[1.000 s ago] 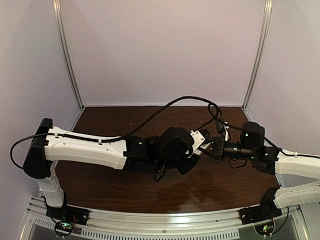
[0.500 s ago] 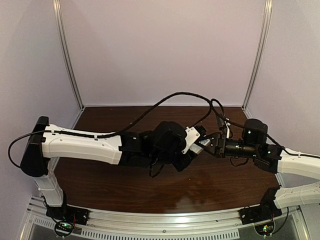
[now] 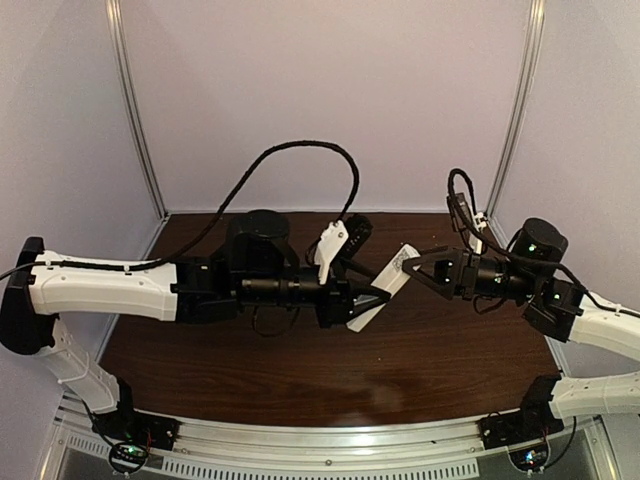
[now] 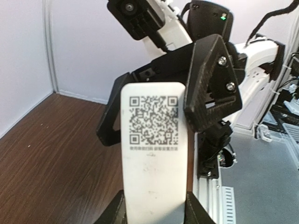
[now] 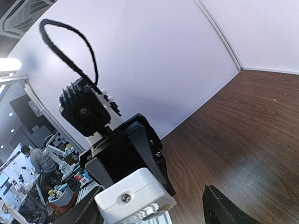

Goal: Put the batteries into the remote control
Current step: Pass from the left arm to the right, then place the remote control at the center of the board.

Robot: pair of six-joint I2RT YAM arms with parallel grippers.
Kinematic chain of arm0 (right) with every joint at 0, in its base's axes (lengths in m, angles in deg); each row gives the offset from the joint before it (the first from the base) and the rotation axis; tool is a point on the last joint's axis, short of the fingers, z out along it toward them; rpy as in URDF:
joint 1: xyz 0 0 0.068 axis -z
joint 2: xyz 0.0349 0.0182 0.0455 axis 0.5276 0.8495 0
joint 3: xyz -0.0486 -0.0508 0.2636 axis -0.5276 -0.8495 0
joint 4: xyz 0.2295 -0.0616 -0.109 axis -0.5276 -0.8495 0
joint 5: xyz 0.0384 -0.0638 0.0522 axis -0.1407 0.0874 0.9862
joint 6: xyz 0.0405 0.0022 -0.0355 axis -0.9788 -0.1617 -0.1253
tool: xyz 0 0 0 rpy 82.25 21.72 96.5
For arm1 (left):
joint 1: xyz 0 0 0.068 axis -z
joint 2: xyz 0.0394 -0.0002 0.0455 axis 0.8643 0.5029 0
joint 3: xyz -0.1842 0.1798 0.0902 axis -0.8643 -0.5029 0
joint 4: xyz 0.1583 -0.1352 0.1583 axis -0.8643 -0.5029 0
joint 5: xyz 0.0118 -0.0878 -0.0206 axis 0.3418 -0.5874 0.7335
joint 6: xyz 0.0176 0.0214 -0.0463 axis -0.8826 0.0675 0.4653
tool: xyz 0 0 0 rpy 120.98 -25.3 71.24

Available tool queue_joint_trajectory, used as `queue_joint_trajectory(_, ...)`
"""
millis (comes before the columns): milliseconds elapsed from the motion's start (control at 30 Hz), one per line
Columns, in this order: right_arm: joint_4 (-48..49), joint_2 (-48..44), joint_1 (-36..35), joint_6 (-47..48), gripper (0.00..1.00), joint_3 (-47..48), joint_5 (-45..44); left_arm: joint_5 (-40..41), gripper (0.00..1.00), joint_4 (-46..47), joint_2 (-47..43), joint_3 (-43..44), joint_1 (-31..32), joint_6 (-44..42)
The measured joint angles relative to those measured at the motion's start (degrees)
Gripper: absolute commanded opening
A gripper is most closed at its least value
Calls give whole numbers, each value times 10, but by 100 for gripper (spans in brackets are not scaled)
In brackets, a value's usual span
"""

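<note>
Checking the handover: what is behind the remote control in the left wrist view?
The right end effector, open, its black fingers flanking the top end of the remote control, with the right arm beyond. The remote covers the end effector's middle; no batteries show.

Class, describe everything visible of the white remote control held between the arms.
The remote control is a slim white plastic bar with rounded corners, and the side shown has a black QR label with small print. It is tilted in the air. The left gripper clamps its near end, and the open right gripper straddles its far end.
</note>
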Motion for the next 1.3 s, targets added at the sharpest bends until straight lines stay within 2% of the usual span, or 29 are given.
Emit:
queue_joint_trajectory(167, 29, 0, -16, 23, 67, 23, 46, -74, 12, 54, -1, -1, 0, 16)
queue_joint_trajectory(267, 38, 3, -24, 34, 59, 37, 63, -107, 12, 90, -3, -12, -5, 33)
queue_joint_trajectory(467, 41, 16, -36, 47, 33, 53, 71, -143, 12, 137, -5, -29, -21, 69)
queue_joint_trajectory(567, 35, 20, -36, 79, 24, 59, 56, -148, 14, 150, -6, -35, -26, 110)
queue_joint_trajectory(667, 16, 24, -38, 90, 16, 67, 50, -152, 25, 166, -7, -46, -31, 127)
queue_joint_trajectory(700, 5, 25, -39, 92, 14, 72, 44, -154, 32, 171, -7, -50, -33, 133)
queue_joint_trajectory(767, -28, 30, -42, 100, 12, 89, 34, -157, 51, 179, -10, -58, -37, 141)
queue_joint_trajectory(833, -74, 40, -45, 104, 10, 114, 20, -156, 66, 184, -16, -66, -41, 141)
queue_joint_trajectory(900, -104, 44, -44, 105, 9, 127, 6, -149, 89, 177, -35, -80, -49, 134)
queue_joint_trajectory(933, -129, 50, -44, 107, 9, 139, -3, -144, 96, 172, -46, -86, -53, 129)
queue_joint_trajectory(1100, -226, 96, -43, 130, 8, 183, -31, -88, 97, 138, -120, -116, -76, 117)
queue_joint_trajectory(1300, -367, 202, -43, 176, 9, 251, -61, 41, 97, 62, -215, -150, -109, 110)
